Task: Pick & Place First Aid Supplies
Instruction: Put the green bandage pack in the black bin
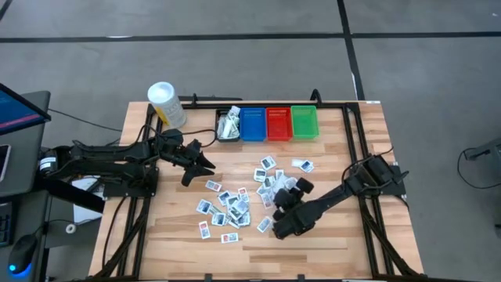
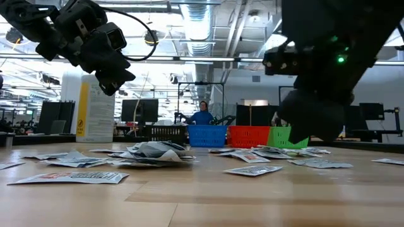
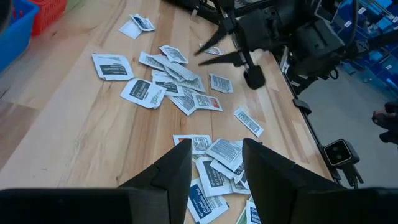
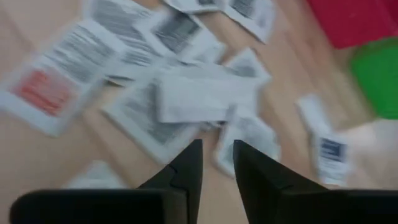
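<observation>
packets [image 4: 186, 93] blurred in right wrist view, print unreadable, green bin [image 4: 379, 74] cut off

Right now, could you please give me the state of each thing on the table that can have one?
Left gripper: jaws open, empty, raised above the packets.
Right gripper: jaws narrowly apart, nothing between them, over the packets.
Packets: loose, scattered flat on the table.
Black bin: holds some packets.
Blue bin: looks empty.
Red bin: looks empty.
Green bin: looks empty.
Tub: upright.
</observation>
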